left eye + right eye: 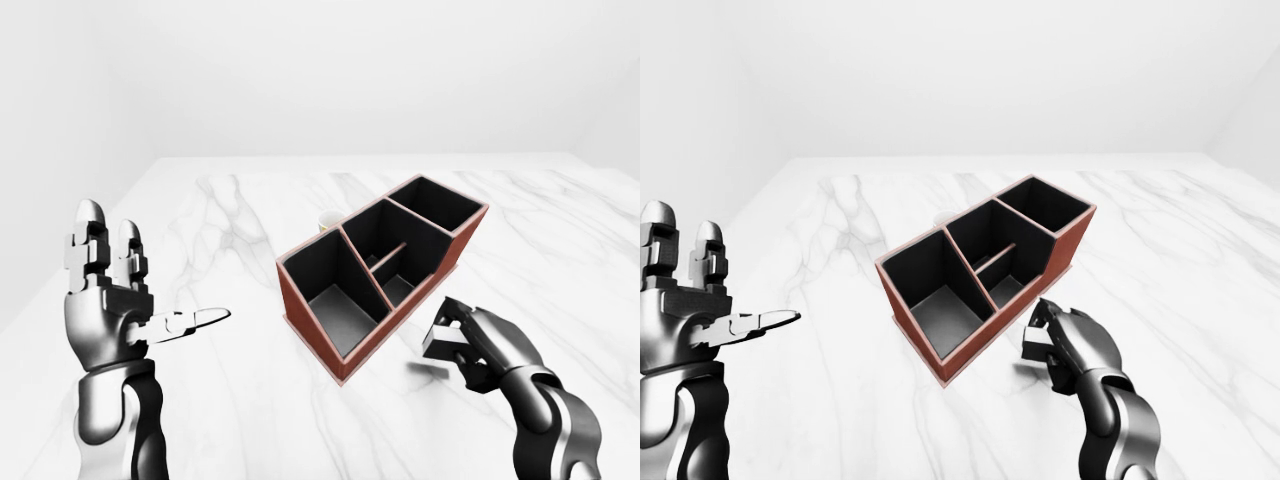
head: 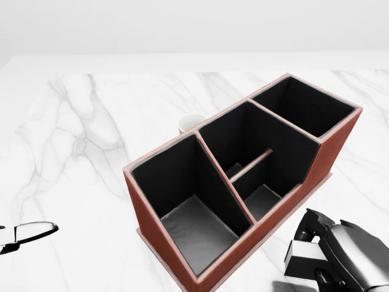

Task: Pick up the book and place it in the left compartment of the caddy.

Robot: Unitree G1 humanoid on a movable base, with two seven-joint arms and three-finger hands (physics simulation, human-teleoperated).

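Right hand (image 1: 478, 345) low at the right of the left-eye view, fingers clamped on the book (image 2: 304, 258), held clear of the marble table (image 1: 230, 400) just beside the caddy's near wall. Left hand (image 1: 108, 300) raised at the left, fingers spread, holding nothing. Beyond, caddy (image 1: 380, 275) standing diagonally, left compartment (image 2: 197, 228) bare. Farther still, cup (image 2: 191, 121) peeking over the caddy's rim.

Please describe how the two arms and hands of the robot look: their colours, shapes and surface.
Both are glossy, metallic grey with black sections. The left hand has three thick segmented fingers with rounded silver tips and blocky dark joints. The right hand has a smooth, rounded dark shell; its forearm shows grey and black bands. No cables or markings are visible.
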